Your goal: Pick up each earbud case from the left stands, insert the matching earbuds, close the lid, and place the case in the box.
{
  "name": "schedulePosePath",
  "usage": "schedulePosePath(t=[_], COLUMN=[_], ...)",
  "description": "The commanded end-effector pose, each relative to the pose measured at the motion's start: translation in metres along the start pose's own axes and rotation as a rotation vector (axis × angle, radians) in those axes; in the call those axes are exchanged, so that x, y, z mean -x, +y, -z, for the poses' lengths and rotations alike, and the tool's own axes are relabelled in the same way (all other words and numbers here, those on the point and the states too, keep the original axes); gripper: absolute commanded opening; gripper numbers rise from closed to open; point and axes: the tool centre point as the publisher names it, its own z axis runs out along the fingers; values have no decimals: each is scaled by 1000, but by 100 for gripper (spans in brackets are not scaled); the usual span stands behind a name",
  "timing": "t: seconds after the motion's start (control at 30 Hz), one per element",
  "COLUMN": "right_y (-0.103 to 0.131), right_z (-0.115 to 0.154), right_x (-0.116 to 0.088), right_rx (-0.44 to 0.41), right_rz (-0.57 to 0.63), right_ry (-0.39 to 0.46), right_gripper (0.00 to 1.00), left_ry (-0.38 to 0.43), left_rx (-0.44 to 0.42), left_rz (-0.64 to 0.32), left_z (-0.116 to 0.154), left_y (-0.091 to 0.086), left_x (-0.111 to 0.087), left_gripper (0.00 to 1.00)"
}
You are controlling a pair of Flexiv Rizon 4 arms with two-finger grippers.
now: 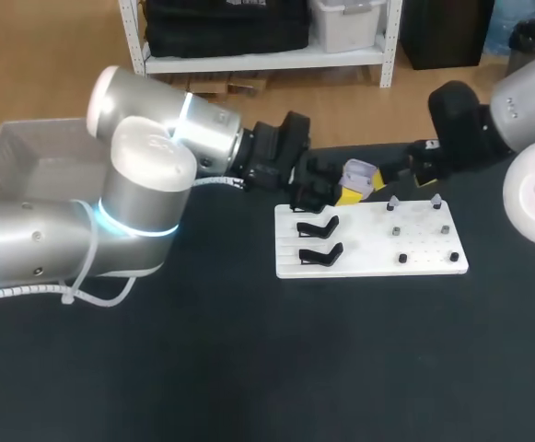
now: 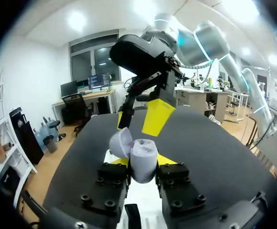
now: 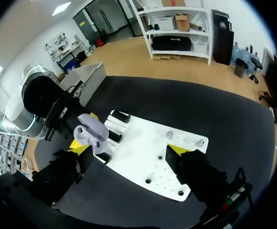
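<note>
A lilac earbud case (image 1: 359, 173) with its lid open is held above the far edge of the white board (image 1: 368, 267). My left gripper (image 2: 144, 161) is shut on the case (image 2: 142, 160), its lid (image 2: 121, 143) tipped to one side. My right gripper (image 1: 412, 168) stands open just right of the case, fingers pointing at it. In the right wrist view the case (image 3: 93, 131) hangs close by one yellow fingertip (image 3: 78, 145) of the wide-open right gripper (image 3: 128, 148). Two small grey earbuds (image 1: 393, 203) (image 1: 436, 198) stand on the board's far right part.
Three empty black stands (image 1: 318, 226) (image 1: 320, 253) sit on the board's left side, several dark pegs (image 1: 402, 259) on its right. A grey mesh box (image 1: 28, 157) stands at the table's far left, behind my left arm.
</note>
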Motion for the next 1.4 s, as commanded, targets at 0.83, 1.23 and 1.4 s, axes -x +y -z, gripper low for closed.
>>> schedulePosePath(t=[0.83, 1.23, 1.4], right_y=[-70, -94, -103], right_z=[25, 1, -10], right_x=[-15, -20, -19], right_rx=[-528, -548, -556], right_rz=[116, 50, 32], right_ry=[52, 134, 159], right_gripper=[100, 100, 100], left_ry=[-294, -269, -268], left_rx=[69, 101, 108], left_rz=[96, 117, 123], left_z=[51, 56, 57], left_y=[24, 28, 28], left_x=[40, 43, 42], left_gripper=[0, 0, 0])
